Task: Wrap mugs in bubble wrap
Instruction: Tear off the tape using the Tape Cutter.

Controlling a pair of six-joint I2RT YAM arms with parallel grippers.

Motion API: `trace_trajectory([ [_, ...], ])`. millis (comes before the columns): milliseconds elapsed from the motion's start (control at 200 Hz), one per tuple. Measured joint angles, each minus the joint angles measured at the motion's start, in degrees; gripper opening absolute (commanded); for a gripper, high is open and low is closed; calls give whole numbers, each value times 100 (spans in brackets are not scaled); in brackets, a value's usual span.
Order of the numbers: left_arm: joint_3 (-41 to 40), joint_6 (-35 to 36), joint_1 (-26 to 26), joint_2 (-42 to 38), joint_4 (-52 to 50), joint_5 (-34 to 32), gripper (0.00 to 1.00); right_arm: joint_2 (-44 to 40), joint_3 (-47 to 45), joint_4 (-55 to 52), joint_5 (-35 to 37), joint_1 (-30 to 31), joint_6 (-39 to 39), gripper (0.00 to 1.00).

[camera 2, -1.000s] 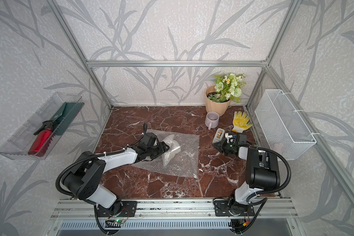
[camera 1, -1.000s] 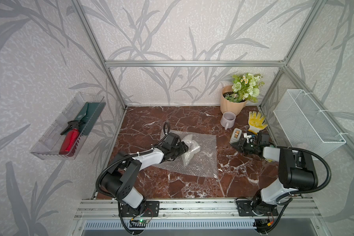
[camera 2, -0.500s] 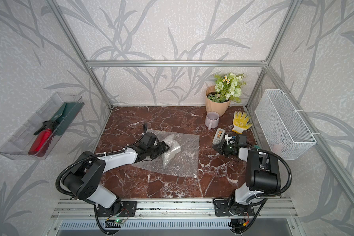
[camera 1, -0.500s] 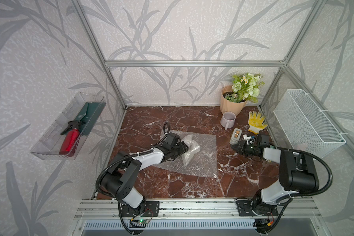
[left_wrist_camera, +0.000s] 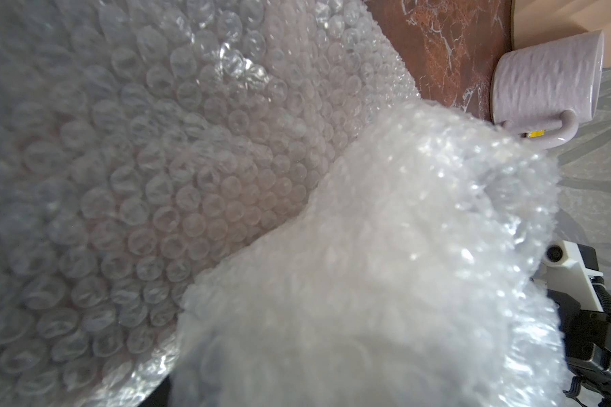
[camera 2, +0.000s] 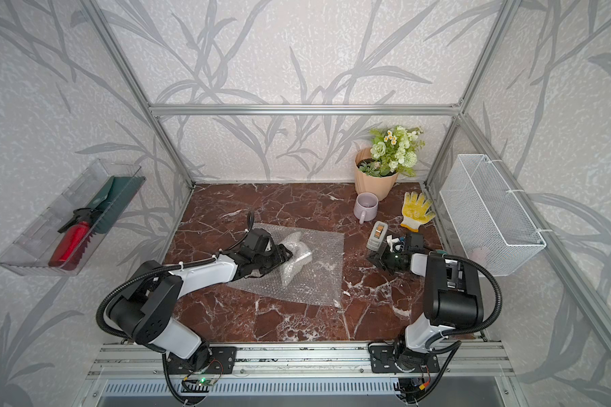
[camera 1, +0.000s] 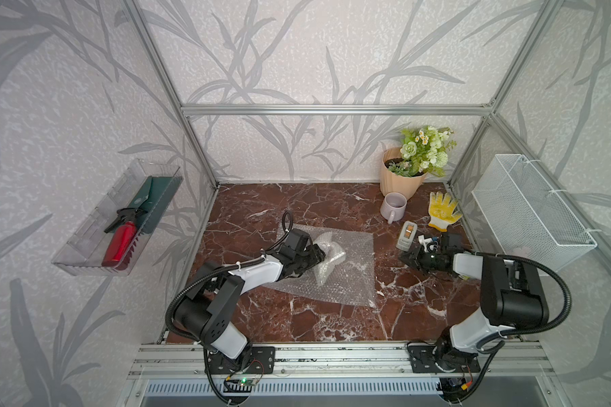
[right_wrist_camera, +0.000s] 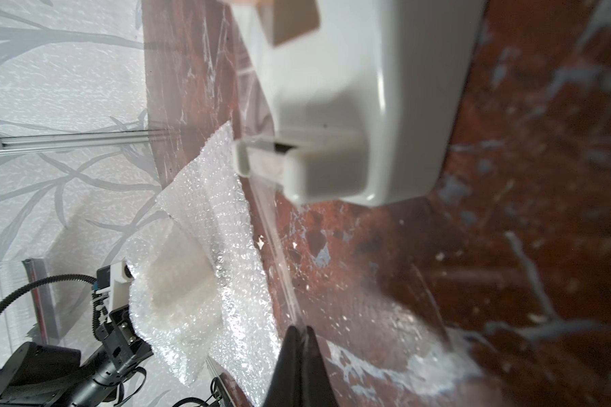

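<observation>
Tabletop (camera 1: 297, 317), red marble, both arms reaching in from the front rail. Nearest item: flat bubble wrap sheet (camera 1: 350, 282), mid-tabletop. Near its middle lies a wrapped bundle (camera 1: 332, 257) of bubble wrap; a pale form shows through it in the right wrist view, which mug I cannot tell. Left end effector (camera 1: 314, 254) is pressed against the bundle's left side; wrap fills the left wrist view and hides the fingers, so clamped or merely touching: cannot tell. Right end effector (right_wrist_camera: 298, 331), right of the sheet: fingertips together, pinching a clear tape strip (right_wrist_camera: 272, 239) that runs to the grey tape dispenser (camera 1: 407, 235) just beyond. Farther back: lilac mug (camera 1: 393, 208), upright, unwrapped, beside a yellow glove (camera 1: 441, 211) and in front of the peach flowerpot (camera 1: 399, 183) in the far-right corner.
</observation>
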Motion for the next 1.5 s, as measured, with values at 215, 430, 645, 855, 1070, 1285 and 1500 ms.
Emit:
trace_trajectory([
  [215,4,0,0,9,-4,2,70,96,153,-262,413,101,-260,0],
  [430,13,0,0,11,-17,0,70,149,208,-400,678,118,-352,0],
  [645,15,2,0,13,-24,0,70,149,216,-431,824,122,-345,0],
  [855,15,0,0,17,-22,-2,70,146,254,-715,999,129,-273,0],
  [1070,13,0,0,17,-15,2,70,114,267,-942,1001,155,-173,0],
  [1285,13,35,0,17,-17,4,70,-562,61,-1263,1172,352,-101,0],
  [1500,13,92,0,15,-17,9,70,-1829,603,-1700,1272,1056,-374,0],
])
